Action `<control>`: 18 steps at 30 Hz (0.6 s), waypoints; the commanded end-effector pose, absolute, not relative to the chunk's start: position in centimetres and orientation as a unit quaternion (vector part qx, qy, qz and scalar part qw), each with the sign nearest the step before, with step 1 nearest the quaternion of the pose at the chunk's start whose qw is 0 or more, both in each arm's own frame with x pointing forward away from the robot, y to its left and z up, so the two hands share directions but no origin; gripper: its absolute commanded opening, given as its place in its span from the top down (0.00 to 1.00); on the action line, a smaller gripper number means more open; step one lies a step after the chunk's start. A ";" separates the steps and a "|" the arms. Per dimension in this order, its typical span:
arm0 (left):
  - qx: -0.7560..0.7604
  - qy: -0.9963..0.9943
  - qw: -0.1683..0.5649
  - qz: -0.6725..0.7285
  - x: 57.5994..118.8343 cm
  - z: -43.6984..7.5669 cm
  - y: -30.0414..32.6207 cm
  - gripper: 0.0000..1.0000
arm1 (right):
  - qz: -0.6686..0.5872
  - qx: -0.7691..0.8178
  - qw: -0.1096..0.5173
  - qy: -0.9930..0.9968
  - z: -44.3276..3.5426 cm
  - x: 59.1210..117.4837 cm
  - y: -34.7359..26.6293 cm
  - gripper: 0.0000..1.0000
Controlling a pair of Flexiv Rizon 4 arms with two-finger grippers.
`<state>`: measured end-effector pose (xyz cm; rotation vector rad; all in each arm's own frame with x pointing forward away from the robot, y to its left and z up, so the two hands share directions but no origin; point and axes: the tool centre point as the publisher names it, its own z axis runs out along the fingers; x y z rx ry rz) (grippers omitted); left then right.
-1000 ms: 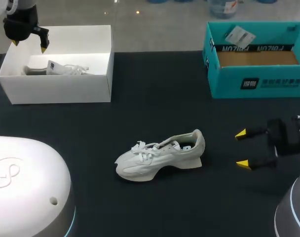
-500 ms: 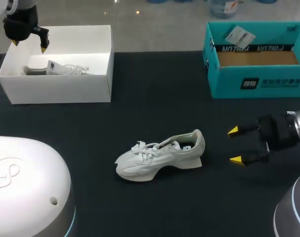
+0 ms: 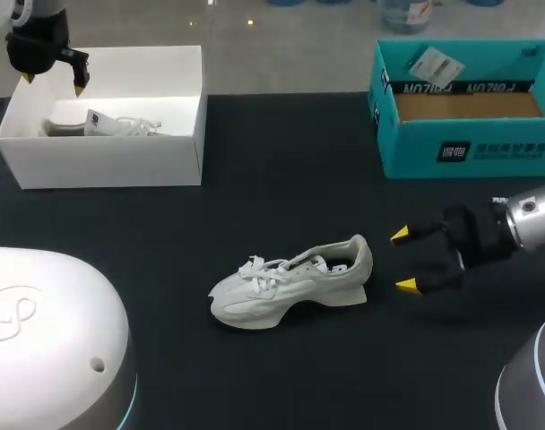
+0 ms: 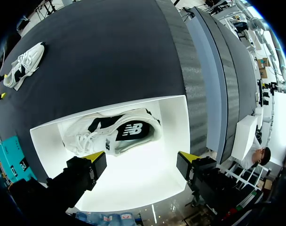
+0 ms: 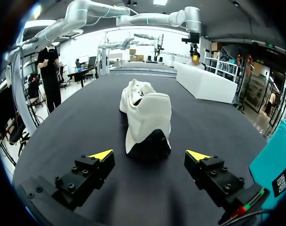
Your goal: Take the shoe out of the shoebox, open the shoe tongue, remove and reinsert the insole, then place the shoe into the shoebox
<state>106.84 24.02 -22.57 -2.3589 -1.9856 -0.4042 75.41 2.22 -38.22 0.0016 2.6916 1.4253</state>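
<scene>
While the shoe (image 3: pixel 290 279) is laid on the tabletop (image 3: pixel 281 179), the right claw (image 3: pixel 404 261) is held wide open and empty at its 3 o'clock, the left claw (image 3: pixel 52 84) equally open above the shoebox (image 3: pixel 102 161) at 10 o'clock.

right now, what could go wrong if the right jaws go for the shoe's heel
1. The shoe stands loose on the table, heel toward the open right jaws; a nudge could slide or tip it before they grip.
2. The left jaws hang open over the white box, likely too far to steady it.
</scene>
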 end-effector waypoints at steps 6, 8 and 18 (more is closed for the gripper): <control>-0.759 -0.638 0.016 -0.131 106.7 -22.5 24.1 0.00 | 0.465 -0.017 0.019 0.885 -39.2 77.1 4.8 0.00; -0.759 -0.638 0.016 -0.131 106.7 -22.5 24.1 0.00 | 0.466 -0.019 0.018 0.884 -39.4 77.2 5.2 0.00; -0.759 -0.638 0.016 -0.131 106.7 -22.5 24.1 0.00 | 0.474 -0.025 0.008 0.880 -40.2 77.1 6.3 0.00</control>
